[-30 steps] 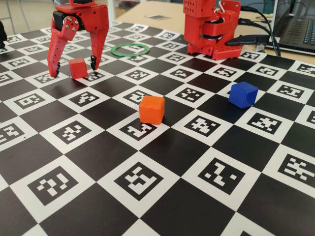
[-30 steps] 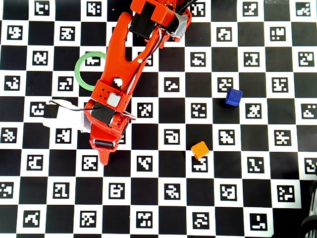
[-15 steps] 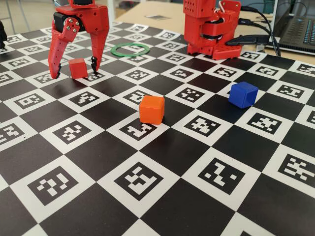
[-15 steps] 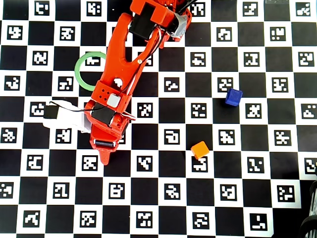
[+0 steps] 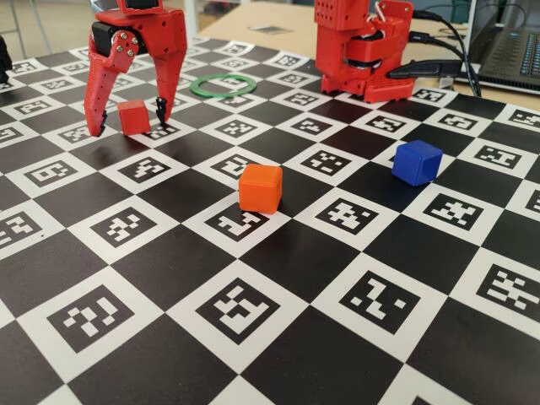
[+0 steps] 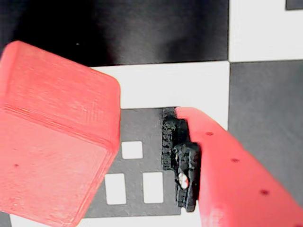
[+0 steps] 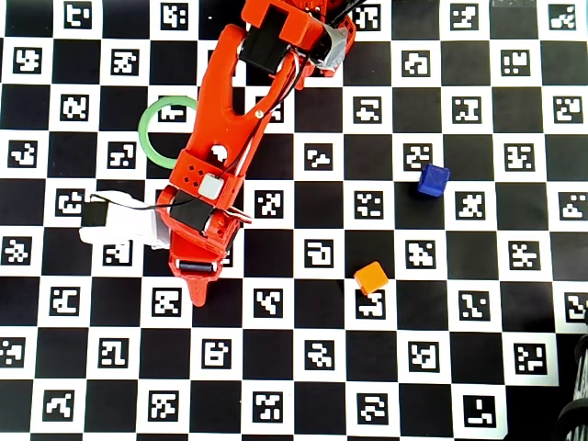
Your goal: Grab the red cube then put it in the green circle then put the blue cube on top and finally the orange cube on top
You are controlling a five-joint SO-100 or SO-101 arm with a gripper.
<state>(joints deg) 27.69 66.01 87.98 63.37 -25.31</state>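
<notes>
Gripper (image 5: 125,120) spread wide, straddling red cube (image 5: 132,116); we see cube between tips, sitting on checkered mat (image 5: 278,253), nearer the finger on the right in fixed view. Wrist view: gap between cube (image 6: 54,137) and black fingertip pad (image 6: 180,158), so no contact yet on that side. We judge closing alone should catch it.

Count, near to far in fixed view: one orange cube (image 5: 260,187), one blue cube (image 5: 417,161), one red cube, one green circle (image 5: 223,84) beyond gripper, empty.

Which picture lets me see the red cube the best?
The fixed view: the whole red cube sits on the board between the open end effector fingers. The wrist view shows it huge but cropped. In the overhead view the arm hides it.
</notes>
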